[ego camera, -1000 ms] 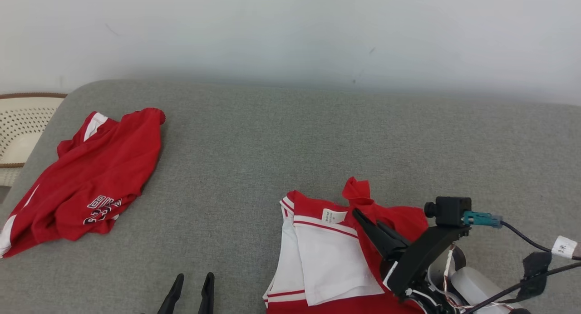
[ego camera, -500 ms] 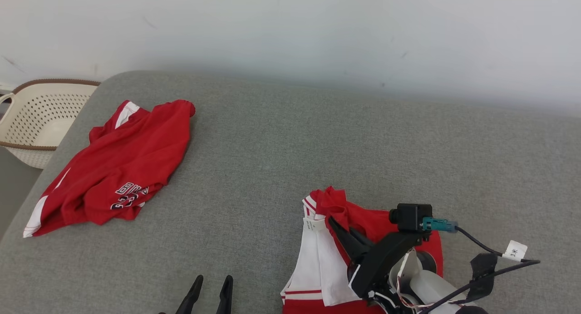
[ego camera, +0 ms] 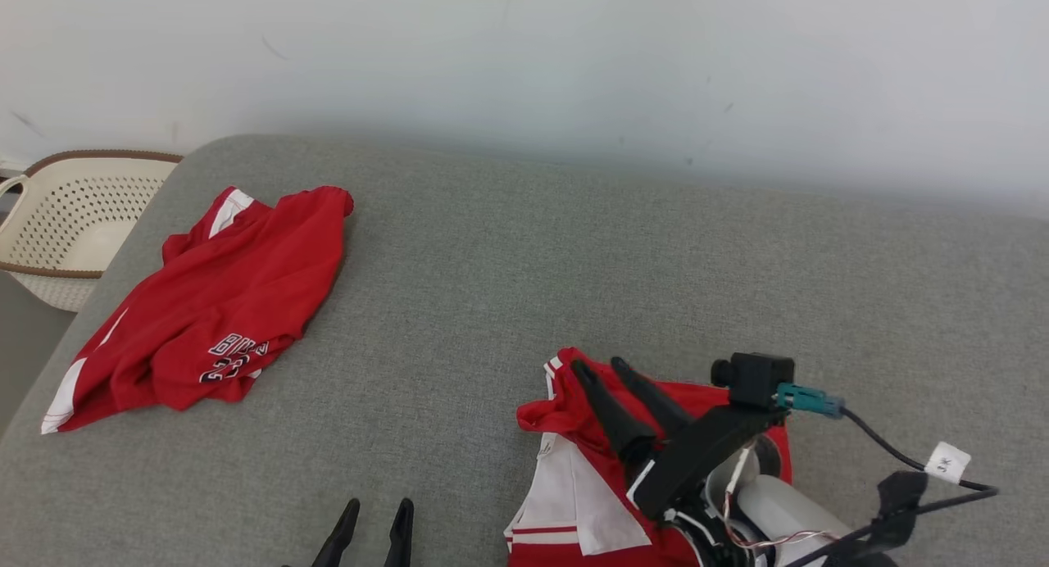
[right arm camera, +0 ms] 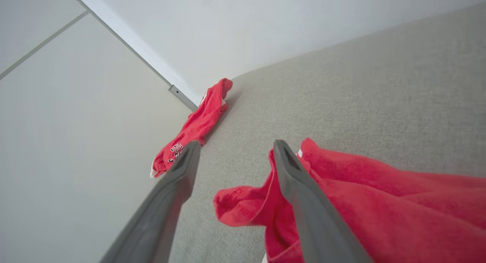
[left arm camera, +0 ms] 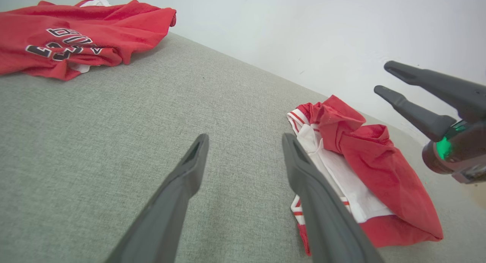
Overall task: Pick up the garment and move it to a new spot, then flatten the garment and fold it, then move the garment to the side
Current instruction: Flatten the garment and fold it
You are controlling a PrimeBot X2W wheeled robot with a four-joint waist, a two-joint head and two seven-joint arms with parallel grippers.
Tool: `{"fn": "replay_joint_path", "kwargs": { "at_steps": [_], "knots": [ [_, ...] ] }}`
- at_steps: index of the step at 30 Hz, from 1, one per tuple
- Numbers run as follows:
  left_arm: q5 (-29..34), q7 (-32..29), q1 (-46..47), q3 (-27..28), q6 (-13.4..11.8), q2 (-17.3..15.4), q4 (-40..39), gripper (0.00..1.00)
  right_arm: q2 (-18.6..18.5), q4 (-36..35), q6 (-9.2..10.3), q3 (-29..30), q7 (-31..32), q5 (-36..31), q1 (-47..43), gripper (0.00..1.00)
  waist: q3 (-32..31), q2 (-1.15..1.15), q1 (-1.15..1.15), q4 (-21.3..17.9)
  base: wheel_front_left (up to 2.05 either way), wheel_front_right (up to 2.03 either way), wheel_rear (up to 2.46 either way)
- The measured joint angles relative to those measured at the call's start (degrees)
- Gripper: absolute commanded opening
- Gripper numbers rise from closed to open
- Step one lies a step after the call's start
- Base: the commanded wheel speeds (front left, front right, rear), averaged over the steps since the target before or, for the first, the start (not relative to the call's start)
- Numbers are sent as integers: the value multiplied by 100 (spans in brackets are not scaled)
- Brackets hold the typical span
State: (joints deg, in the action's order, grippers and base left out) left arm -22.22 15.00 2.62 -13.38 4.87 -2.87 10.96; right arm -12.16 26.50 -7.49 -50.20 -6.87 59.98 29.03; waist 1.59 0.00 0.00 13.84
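The garment [ego camera: 574, 485], red with white panels and red stripes, lies crumpled at the near right of the grey surface. Its red flap is bunched over the white part [left arm camera: 364, 160]. My right gripper [ego camera: 600, 364] hangs open just above the garment's upper left edge, holding nothing. In the right wrist view the right gripper [right arm camera: 237, 142] has one finger over the red cloth [right arm camera: 341, 187] and the other over bare grey fabric. My left gripper [ego camera: 379, 503] stands open at the near edge, left of the garment and apart from it [left arm camera: 245, 137].
A second red garment [ego camera: 205, 305] with black-and-white lettering lies at the far left of the grey padded surface [ego camera: 574, 247]. Off the left edge stands a cream perforated basket [ego camera: 57, 215]. A pale wall runs behind the surface.
My right gripper carried the red flap leftward over the white panel, then opened and let it go; the flap now lies bunched. The camera view shifted. The left gripper stayed open.
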Motion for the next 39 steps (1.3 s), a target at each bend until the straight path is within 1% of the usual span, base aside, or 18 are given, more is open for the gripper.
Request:
{"fn": "replay_joint_path", "kwargs": {
  "at_steps": [1, 5, 9, 13, 16, 18, 21, 22, 24, 25, 32, 35, 39],
  "knots": [
    [7, 1, -4, 14, 0, -1, -7, 100, -140, -247, 0, 7, -133, 96, -1, 100, -7, 0, 0, -41, 0, 0, 0],
    [22, 0, -28, 57, 0, -1, -40, 100, -476, -700, 0, 127, -389, 232, -16, 100, -15, 0, 0, -118, 0, 0, 0],
    [53, 0, -39, 134, -1, -1, -79, 100, -812, -907, 0, 405, -593, 104, -36, 100, -16, 0, 0, -174, 0, 0, 0],
    [90, 1, -57, 202, -12, -1, -143, 100, -1051, -896, 0, 808, -705, -127, -158, 100, 9, 0, 0, -192, 0, 0, 0],
    [119, 1, -62, 256, -21, -1, -183, 100, -1217, -744, 0, 1002, -734, -556, -258, 100, 39, 0, 0, -189, 0, 0, 0],
    [140, 0, -76, 279, -23, -1, -208, 100, -1234, -628, 0, 1100, -742, -795, -360, 100, 59, 0, 0, -188, 0, 0, 0],
    [152, 1, -89, 310, -27, -1, -237, 100, -1158, -447, 0, 1141, -740, -1089, -491, 100, 97, 0, 0, -190, 0, 0, 0],
    [152, 0, -89, 314, -27, -1, -248, 100, -1129, -376, 0, 1135, -722, -1206, -506, 84, 113, 0, 0, -192, 0, 0, 0],
    [152, 1, -86, 322, -29, -1, -269, 100, -1033, -255, 0, 1138, -704, -1356, -514, 10, 148, 0, 0, -197, 0, 0, 0],
    [152, 1, -84, 326, -29, -1, -277, 100, -983, -182, 0, 1126, -688, -1447, -515, 0, 165, 0, 0, -199, 0, 0, 0],
    [218, 1, -3, 359, -52, -1, -381, 100, -708, 378, 0, 948, -709, -2009, -493, 0, 288, 0, 0, -184, 0, 0, 0],
    [296, 1, 7, 400, -91, -1, -435, 100, -650, 690, 0, 877, -747, -2404, -411, 0, 324, 0, 0, -163, 0, 0, 0],
    [345, 0, 19, 442, -91, -2, -463, 100, -389, 1013, 0, 855, -784, -2620, -368, 0, 362, 0, 0, -123, 0, 0, 0]
  ]
}}
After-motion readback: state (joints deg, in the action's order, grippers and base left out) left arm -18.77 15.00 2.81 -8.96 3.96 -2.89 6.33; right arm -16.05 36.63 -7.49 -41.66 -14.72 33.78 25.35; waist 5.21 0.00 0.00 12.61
